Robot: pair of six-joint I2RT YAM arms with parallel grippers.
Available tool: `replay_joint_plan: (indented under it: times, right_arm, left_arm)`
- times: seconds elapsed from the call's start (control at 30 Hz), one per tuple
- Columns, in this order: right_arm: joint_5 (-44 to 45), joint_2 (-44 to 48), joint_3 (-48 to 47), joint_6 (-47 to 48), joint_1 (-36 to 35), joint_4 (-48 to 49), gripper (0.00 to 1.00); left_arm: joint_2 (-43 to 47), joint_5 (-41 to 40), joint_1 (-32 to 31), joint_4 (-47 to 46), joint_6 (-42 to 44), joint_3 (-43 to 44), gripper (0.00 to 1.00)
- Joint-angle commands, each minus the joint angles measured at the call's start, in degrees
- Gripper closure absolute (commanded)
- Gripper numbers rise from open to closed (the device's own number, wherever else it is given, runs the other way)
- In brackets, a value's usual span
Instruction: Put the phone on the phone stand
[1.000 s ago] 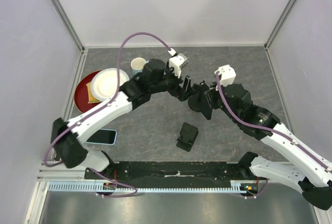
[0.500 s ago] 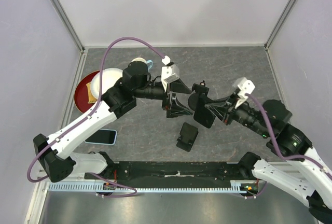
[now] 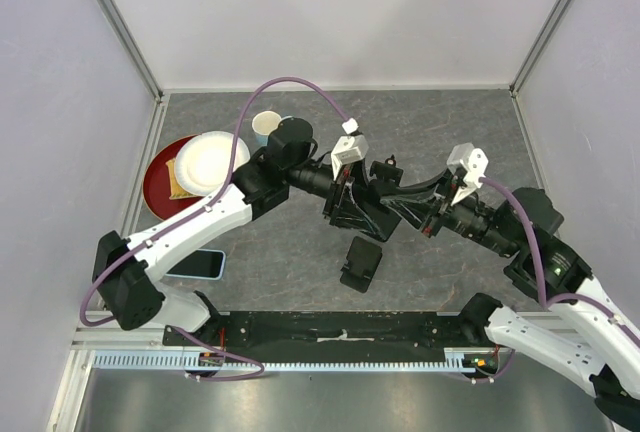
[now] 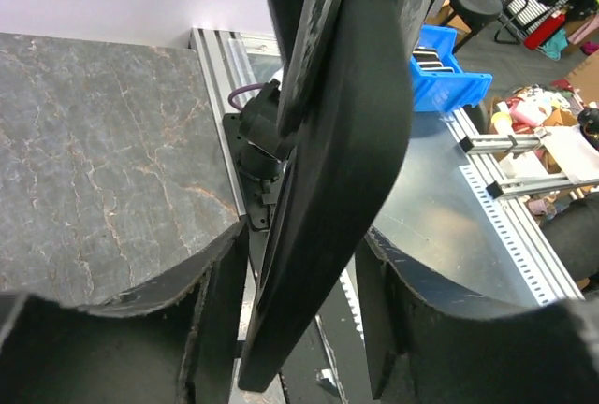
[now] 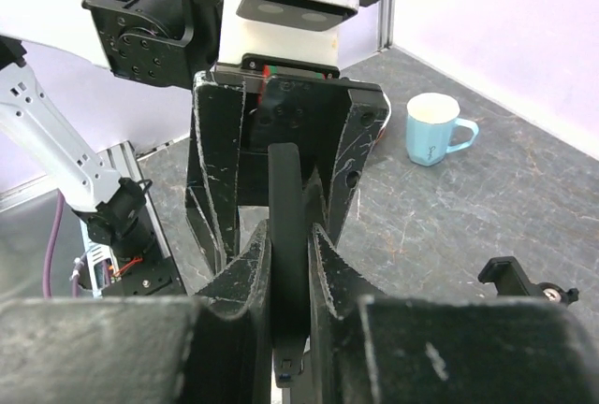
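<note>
While right pincer (image 5: 288, 282) is clamping the stand (image 5: 284, 189) aloft | left pincer (image 4: 299, 329) is closing back in, jaws apart astride it | handover likely starting; phone (image 3: 197, 264) lying well left of left pincer, untouched.

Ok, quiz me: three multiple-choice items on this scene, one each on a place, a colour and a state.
1. Where is the phone? A. lying near left B. far right corner C. held in the air
2. The mug is: A. red B. light blue C. black
3. The right gripper is: A. open and empty B. shut on the black stand C. shut on the mug

1 A: it lies flat at the near left in the top view.
2 B: the right wrist view shows it pale blue.
3 B: its fingers pinch the stand's edge.
</note>
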State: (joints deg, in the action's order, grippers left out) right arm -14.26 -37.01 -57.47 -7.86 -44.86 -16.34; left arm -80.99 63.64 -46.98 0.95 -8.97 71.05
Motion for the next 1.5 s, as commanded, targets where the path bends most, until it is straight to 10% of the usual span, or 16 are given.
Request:
replay_joint_plan:
  times: [0.0,0.17,0.3,0.4,0.7,1.47]
  right_arm:
    - [-2.0,-0.69,-0.53,-1.81,-0.05,8.69,1.0]
    - [-0.42,-0.6,-0.62,-2.86,-0.05,7.29,0.99]
    - [8.68,0.45,-1.06,-3.04,-0.05,2.81,0.27]
    - [11.27,1.59,-0.45,-3.22,-0.05,-0.44,0.12]
    - [-6.21,1.25,8.6,-4.27,-0.05,5.69,0.18]
    - [-12.19,0.02,18.89,-9.54,-0.05,25.56,0.49]
  left_arm:
    - [0.13,1.15,-0.39,-1.84,-0.44,0.76,0.53]
    - [1.18,-5.0,-0.48,2.03,2.47,1.55,0.98]
    - [3.38,-10.8,-0.39,3.27,4.66,1.2,0.98]
    - [6.18,-15.9,-0.3,1.87,4.58,0.24,0.98]
    - [11.91,-23.21,0.75,-4.38,0.63,-3.72,0.98]
    - [9.18,-3.08,1.28,-22.57,-14.76,-6.97,0.98]
